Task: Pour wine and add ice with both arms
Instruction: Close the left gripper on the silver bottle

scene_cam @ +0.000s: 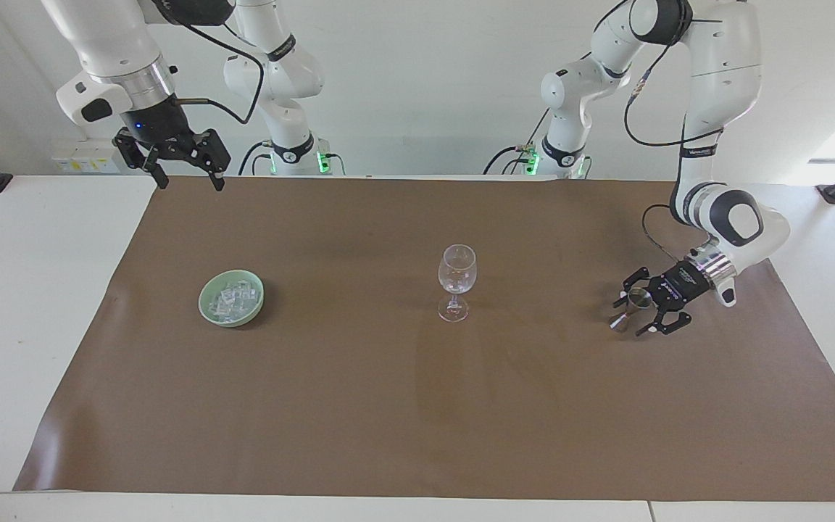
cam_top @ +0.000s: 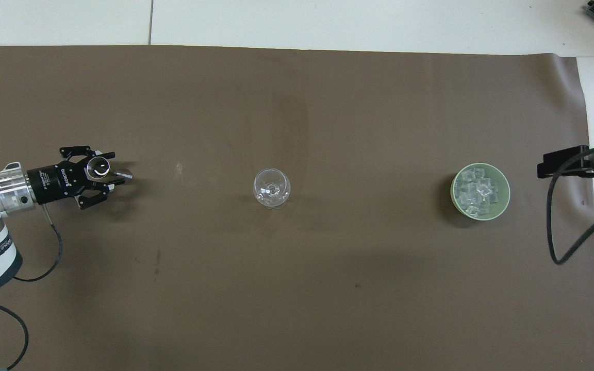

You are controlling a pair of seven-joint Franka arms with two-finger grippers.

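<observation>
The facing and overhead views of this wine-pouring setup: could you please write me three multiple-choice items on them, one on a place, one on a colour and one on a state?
1. Where does the stemmed glass stand?
A. Between the bowl and the metal jigger
B. Inside the bowl
C. On the white table off the brown mat

2. What colour is the bowl that holds the ice?
A. Red
B. Pale green
C. Black

3. What state is the right gripper in?
A. Shut on the glass
B. Resting in the bowl
C. Open, raised over the right arm's end of the mat

Answers:
1. A, the glass stands mid-mat, with the bowl toward the right arm's end and the jigger toward the left arm's end, at the left gripper.
2. B, its rim shows pale green in both views.
3. C, its fingers hang apart, holding nothing, up in the air.
</observation>
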